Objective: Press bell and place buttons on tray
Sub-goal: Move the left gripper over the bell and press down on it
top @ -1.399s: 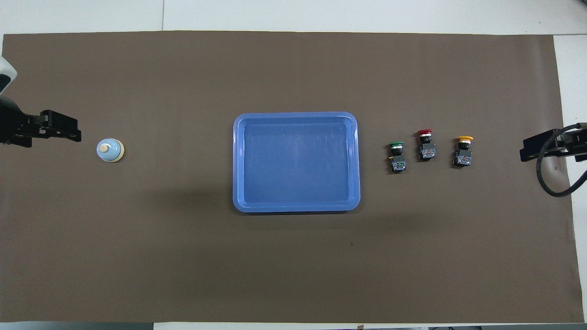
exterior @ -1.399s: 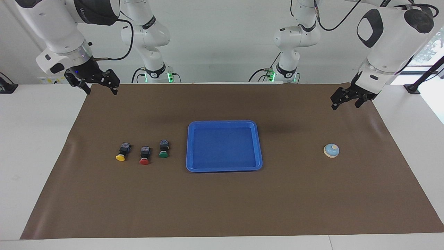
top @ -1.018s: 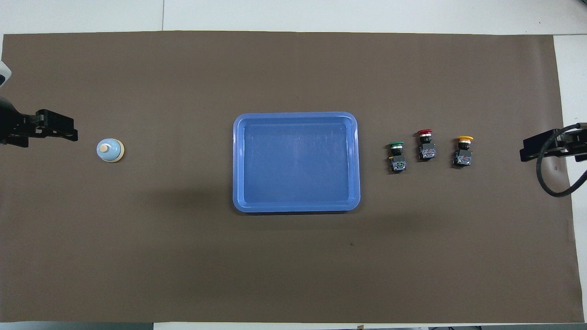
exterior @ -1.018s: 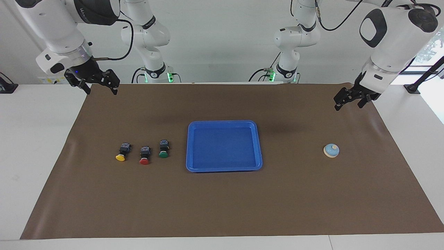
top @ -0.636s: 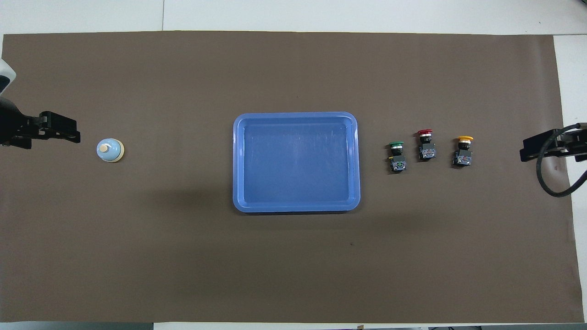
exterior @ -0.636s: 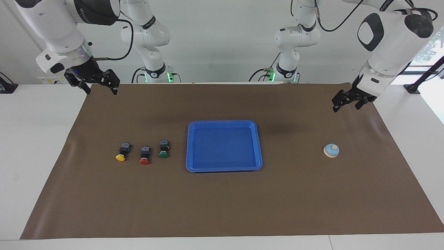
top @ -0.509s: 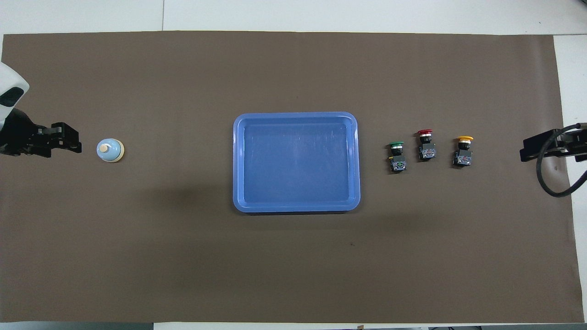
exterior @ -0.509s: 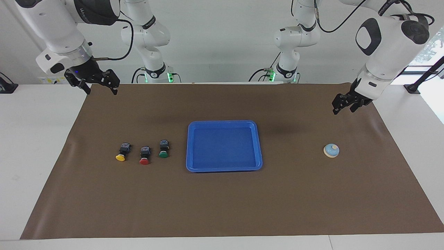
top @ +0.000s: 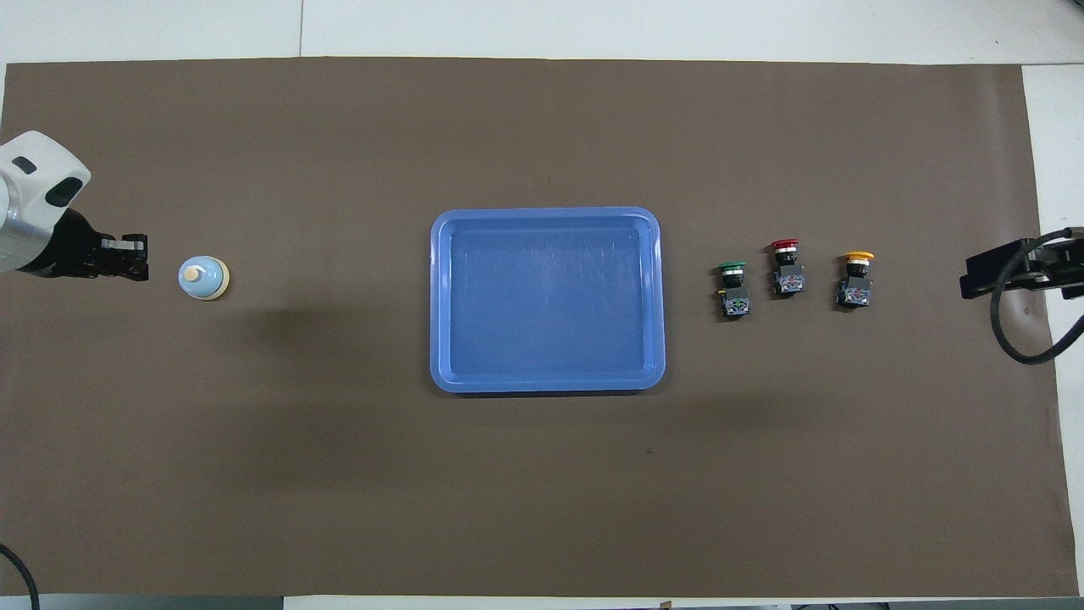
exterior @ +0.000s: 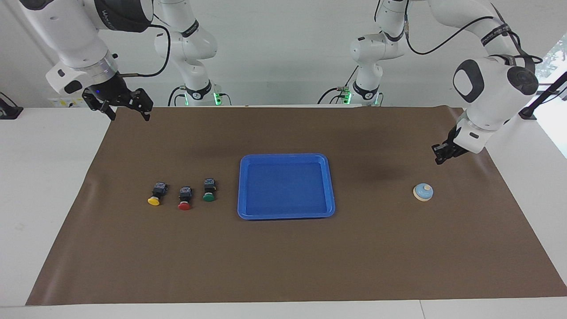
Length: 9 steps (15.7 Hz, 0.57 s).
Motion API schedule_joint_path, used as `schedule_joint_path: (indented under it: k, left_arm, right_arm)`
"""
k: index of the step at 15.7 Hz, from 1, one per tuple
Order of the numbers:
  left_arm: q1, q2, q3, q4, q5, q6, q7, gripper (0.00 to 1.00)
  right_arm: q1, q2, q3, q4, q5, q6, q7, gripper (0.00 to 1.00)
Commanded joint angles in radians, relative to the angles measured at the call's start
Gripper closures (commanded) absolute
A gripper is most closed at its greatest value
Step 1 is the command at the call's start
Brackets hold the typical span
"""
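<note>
The bell, light blue with a cream knob, sits on the brown mat toward the left arm's end. My left gripper hangs shut and empty above the mat just beside it, not touching. The blue tray lies empty mid-table. Three buttons lie in a row toward the right arm's end: green, red, yellow. My right gripper waits open, raised over the mat's edge at its own end.
A brown mat covers most of the white table. The right arm's black cable loops over the mat's edge near the yellow button.
The left gripper has closed and dropped lower toward the bell, its wrist swinging in over the mat. The right arm, bell, tray and buttons have not moved.
</note>
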Motion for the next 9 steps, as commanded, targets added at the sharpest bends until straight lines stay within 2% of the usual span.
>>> schedule_joint_path:
  k: [1, 9]
  left_arm:
    - [0.005, 0.031, -0.004, -0.009, 0.02, 0.049, 0.019, 1.0]
    - [0.013, 0.046, -0.004, -0.134, 0.021, 0.213, 0.052, 1.0]
  right_arm:
    - [-0.013, -0.021, 0.009, -0.023, 0.009, 0.004, -0.015, 0.0]
    - [-0.013, -0.021, 0.009, -0.023, 0.009, 0.004, -0.015, 0.0]
